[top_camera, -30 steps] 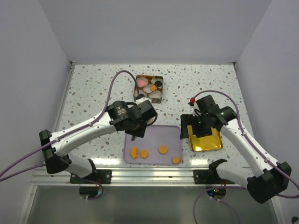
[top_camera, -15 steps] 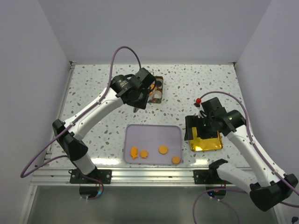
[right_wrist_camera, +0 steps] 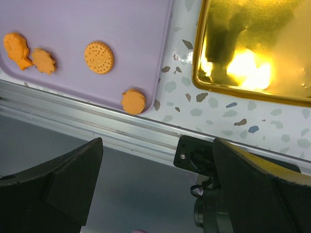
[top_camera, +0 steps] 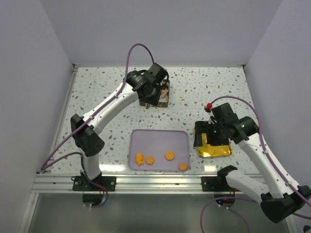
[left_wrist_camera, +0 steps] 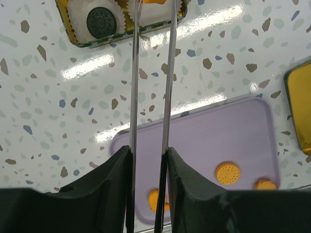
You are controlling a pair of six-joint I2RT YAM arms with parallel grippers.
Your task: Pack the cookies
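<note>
On the speckled counter, the left jaws stand pinched shut over the tin. An orange cookie shows at their tips, gripped or not I cannot tell, with the black cookie just beside. The right jaws gape wide; to their left, on the tray, four cookies lie unpacked.

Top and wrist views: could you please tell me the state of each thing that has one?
Left gripper: shut, at the tin.
Right gripper: open, by the lid.
Tin: open.
Lid: off, beside the tray.
Tray: holds four cookies.
</note>
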